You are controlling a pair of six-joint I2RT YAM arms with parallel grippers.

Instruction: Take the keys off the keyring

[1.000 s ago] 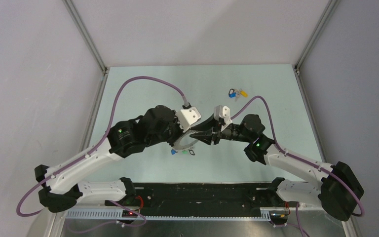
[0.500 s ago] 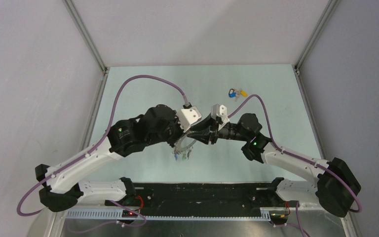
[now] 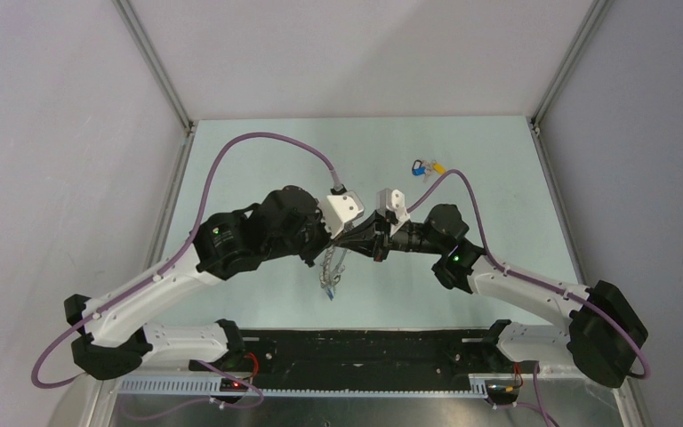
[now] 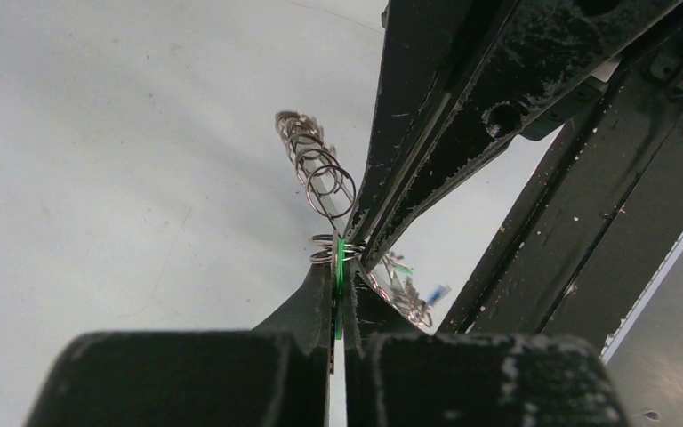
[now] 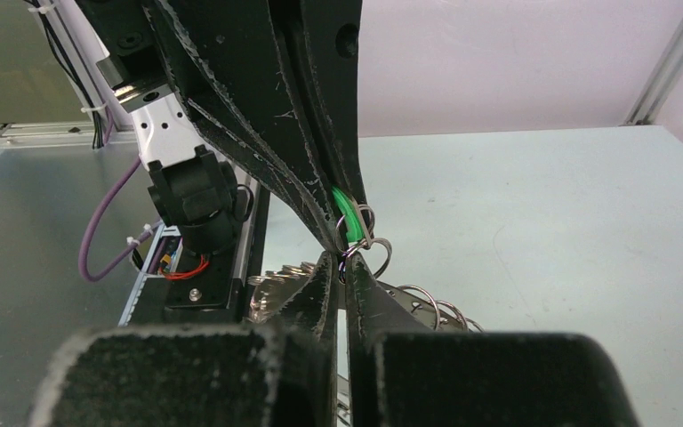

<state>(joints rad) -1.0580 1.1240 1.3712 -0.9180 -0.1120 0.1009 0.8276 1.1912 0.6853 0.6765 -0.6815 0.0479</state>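
Observation:
My left gripper (image 4: 339,254) is shut on the flat head of a green key (image 4: 340,277), lifted above the table. The right gripper (image 5: 341,263) meets it tip to tip and is shut on a small split ring (image 5: 381,254) just under that green key (image 5: 347,212). The grey toothed keyring (image 5: 276,289) hangs below both grippers, nearly edge-on in the top view (image 3: 331,265). More keys (image 3: 329,290) dangle at its lower end, one with a blue head (image 4: 436,292). A row of small wire rings (image 4: 320,169) runs along the keyring.
A separate small bunch of blue- and yellow-headed keys (image 3: 427,167) lies at the back of the table (image 3: 498,196), right of centre. Both arm bases and a black rail (image 3: 365,351) run along the near edge. Frame posts stand at the back corners.
The right gripper has closed and moved in against the left one. The keyring, showing its open face a second ago, now hangs edge-on with its keys swinging below.

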